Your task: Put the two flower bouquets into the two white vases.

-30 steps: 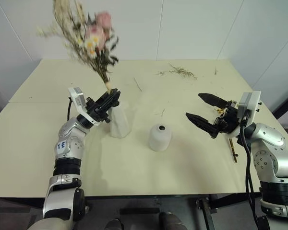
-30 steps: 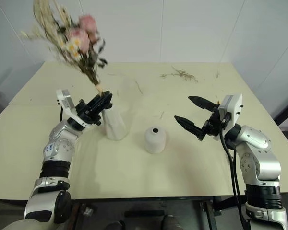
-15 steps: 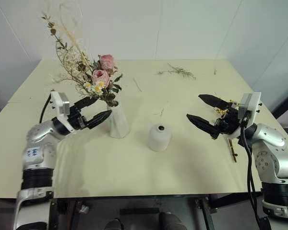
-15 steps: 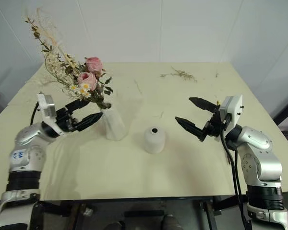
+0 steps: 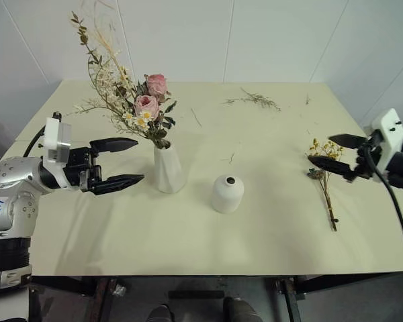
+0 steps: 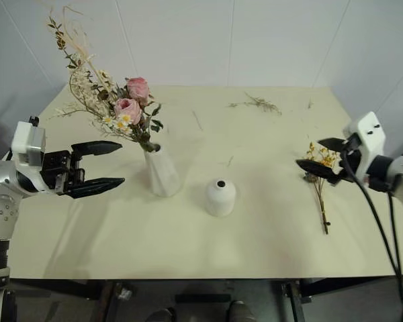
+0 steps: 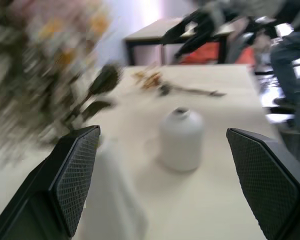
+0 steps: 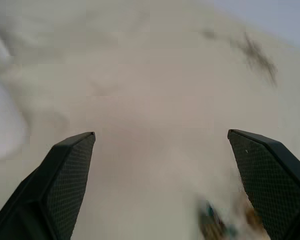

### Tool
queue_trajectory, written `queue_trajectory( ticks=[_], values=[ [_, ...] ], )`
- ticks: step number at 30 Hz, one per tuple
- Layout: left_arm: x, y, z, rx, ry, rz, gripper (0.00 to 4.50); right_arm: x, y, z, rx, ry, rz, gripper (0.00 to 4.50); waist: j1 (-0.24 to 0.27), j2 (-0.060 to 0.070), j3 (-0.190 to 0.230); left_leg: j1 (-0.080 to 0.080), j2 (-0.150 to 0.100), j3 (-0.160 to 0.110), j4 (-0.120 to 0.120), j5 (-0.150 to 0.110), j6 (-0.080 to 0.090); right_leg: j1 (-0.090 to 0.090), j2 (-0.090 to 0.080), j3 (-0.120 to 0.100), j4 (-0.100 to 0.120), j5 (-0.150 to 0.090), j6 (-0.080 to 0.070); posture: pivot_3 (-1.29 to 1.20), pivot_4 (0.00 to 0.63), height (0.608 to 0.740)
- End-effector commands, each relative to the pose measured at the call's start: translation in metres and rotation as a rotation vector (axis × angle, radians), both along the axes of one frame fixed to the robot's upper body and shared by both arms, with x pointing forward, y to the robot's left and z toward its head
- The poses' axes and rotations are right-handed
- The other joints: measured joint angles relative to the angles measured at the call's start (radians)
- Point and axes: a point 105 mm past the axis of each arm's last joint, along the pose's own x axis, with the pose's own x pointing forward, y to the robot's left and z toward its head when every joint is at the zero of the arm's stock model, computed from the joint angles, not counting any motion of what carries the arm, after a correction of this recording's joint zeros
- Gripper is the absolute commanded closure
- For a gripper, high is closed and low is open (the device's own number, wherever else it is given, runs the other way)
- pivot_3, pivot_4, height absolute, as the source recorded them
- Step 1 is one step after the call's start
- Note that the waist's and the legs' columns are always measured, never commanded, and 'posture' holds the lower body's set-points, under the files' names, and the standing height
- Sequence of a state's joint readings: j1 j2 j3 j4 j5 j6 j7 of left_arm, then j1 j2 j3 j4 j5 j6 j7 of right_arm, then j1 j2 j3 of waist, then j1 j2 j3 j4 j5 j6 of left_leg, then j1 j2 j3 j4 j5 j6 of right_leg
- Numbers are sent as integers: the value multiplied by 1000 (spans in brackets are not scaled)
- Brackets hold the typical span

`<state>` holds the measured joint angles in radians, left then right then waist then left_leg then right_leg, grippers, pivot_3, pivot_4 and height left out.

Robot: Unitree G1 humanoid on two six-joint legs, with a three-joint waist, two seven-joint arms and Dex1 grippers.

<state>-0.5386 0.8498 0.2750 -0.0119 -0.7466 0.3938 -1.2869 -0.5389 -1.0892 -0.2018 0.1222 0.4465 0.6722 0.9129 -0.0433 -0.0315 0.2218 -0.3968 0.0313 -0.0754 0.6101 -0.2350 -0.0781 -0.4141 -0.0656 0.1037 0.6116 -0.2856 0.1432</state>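
Since the large bunch (image 5: 131, 100) already stands in the tall vase (image 5: 168, 169), what remains is the slim yellow sprig (image 5: 324, 176), lying flat on the counter (image 5: 188, 241) under the right gripper (image 5: 336, 153) — jaws apart, as are the left gripper's (image 5: 117, 163). Best to pinch the stem low, lift it upright, then thread it into the short vase (image 5: 227, 193) — its hole is small.

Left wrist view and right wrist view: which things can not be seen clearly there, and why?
- Left wrist view: large bouquet and tall vase beneath it, smeared by blur; single flowers unreadable.
- Left wrist view: yellow sprig on the table, small and blurred.
- Right wrist view: yellow sprig cut off by the picture edge, blurred.
- Right wrist view: twig scraps, only dark smears.
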Motion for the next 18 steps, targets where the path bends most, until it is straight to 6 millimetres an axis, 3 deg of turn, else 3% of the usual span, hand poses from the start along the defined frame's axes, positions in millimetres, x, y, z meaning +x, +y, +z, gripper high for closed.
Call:
queue_trajectory(
  ticks=[1,5,7,11,18],
  values=[
    [-19,-4,-1,73,51,-91,180,-5,-30,-14,-89,180,-192,0,-7,0,0,0,0,0,0,0,0,0,0,0,0,0,0,0,150,740],
    [-19,-3,-1,84,44,-91,180,-9,-41,-26,-105,330,-278,0,-24,2,1,0,0,5,0,-1,0,-2,0,4,0,-1,-2,0,150,740],
    [-17,-4,9,38,-25,-71,180,-13,-44,-37,-130,418,-288,0,-24,2,1,0,0,6,1,-1,0,-3,0,4,0,-1,-2,0,150,740],
    [-22,-9,22,-63,-61,-74,180,-4,-34,-47,-31,517,-307,0,-27,2,1,-1,0,6,3,-1,0,-3,0,5,-1,0,0,0,150,740],
    [-38,-10,11,-64,-31,-52,180,13,-20,-54,42,623,-329,0,-40,2,1,-1,0,6,2,-2,0,-3,0,6,0,3,7,0,150,740]
  ],
)
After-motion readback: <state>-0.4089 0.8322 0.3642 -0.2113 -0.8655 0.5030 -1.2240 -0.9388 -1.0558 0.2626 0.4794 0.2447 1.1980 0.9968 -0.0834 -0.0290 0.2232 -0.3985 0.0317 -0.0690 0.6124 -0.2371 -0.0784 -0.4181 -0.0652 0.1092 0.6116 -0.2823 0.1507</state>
